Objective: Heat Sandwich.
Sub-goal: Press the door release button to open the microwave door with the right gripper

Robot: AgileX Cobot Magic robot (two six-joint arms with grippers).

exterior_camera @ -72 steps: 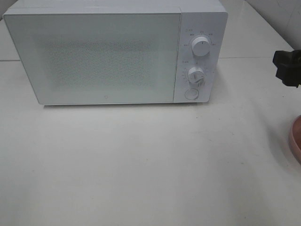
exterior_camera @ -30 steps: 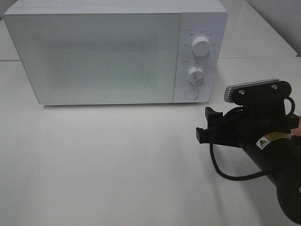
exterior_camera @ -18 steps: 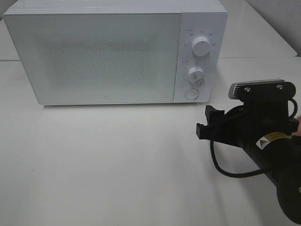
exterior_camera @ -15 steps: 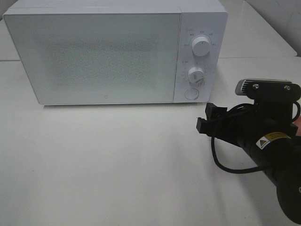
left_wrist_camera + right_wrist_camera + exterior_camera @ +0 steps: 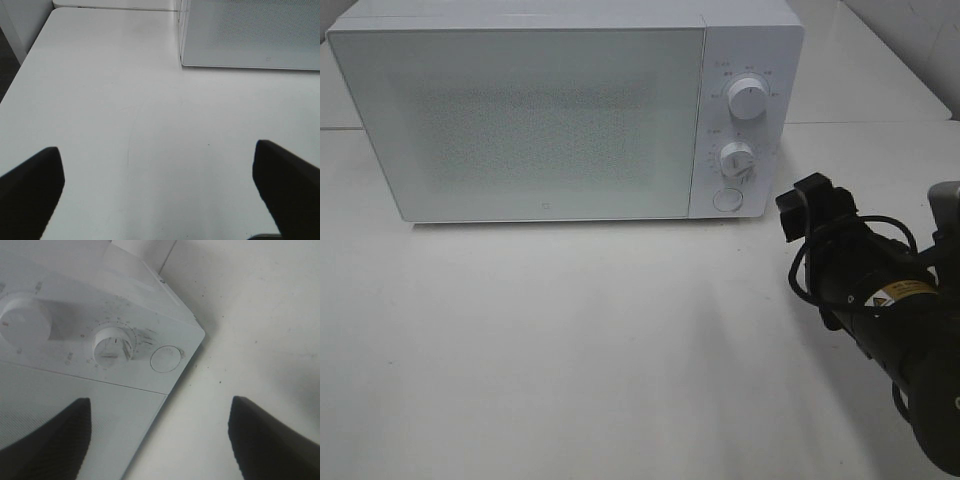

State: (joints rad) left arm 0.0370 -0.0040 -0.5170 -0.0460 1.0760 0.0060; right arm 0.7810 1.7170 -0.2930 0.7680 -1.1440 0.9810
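Note:
The sandwich is out of view in every frame. A white microwave (image 5: pixel 550 110) stands at the back of the table with its door shut. My right gripper (image 5: pixel 807 205) hovers just right of the microwave's lower front corner, pointing at the control panel. In the right wrist view the right gripper (image 5: pixel 160 440) is open and empty, and between its dark fingers (image 5: pixel 47 435) lie the lower knob (image 5: pixel 114 346) and the round button (image 5: pixel 167 359). My left gripper (image 5: pixel 160 192) is open over bare table, with the microwave's front corner (image 5: pixel 182 55) ahead of it.
The control panel carries an upper knob (image 5: pixel 748 98), a lower knob (image 5: pixel 736 159) and a round button (image 5: pixel 726 199). The white table (image 5: pixel 570 340) stretches in front of the microwave. A black cable (image 5: pixel 800 280) loops off the right arm.
The right arm has rolled and its gripper has moved up and right, closer to the microwave's lower right corner. Its wrist camera has swung toward the right edge.

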